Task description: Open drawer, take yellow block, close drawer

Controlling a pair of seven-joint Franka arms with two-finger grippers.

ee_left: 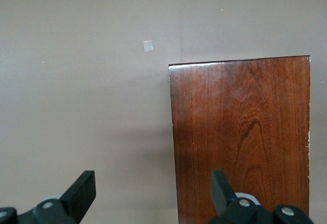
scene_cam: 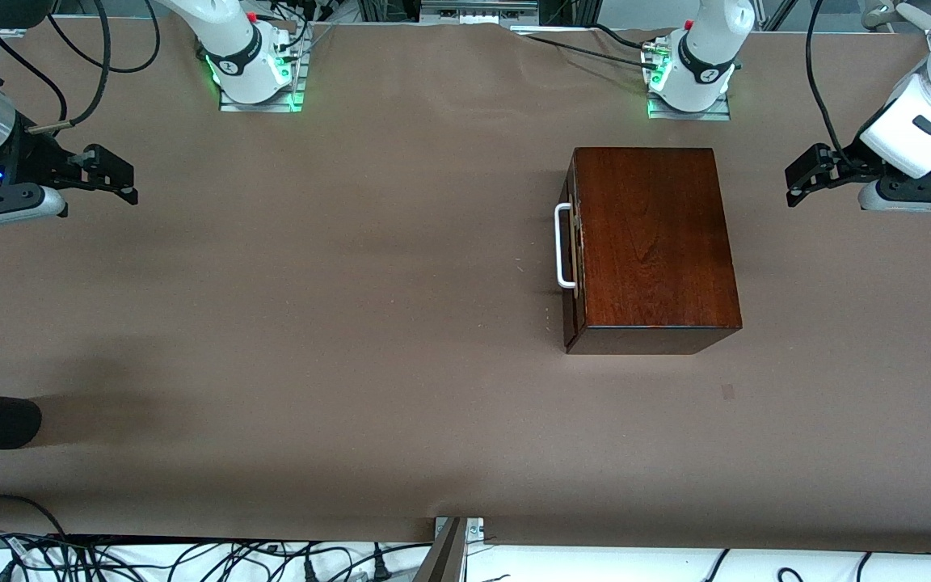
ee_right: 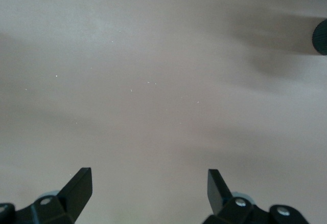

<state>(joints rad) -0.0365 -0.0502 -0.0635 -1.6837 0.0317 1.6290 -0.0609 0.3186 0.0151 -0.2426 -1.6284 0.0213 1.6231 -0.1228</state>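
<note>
Drawer (scene_cam: 571, 250) shut, block unseen: we judge opening comes first, needing a claw on the handle (scene_cam: 563, 246); left claw (scene_cam: 797, 182) and right claw (scene_cam: 120, 179) hang wide over opposite desk (scene_cam: 312, 323) ends.

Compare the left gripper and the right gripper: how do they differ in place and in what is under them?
The left gripper hangs at the left arm's end of the table, beside the mahogany box; the right gripper hangs at the right arm's end, with no object near. The left wrist view shows the box top under the left gripper; the right gripper has only bare table below. Both are open and hold nothing.
</note>
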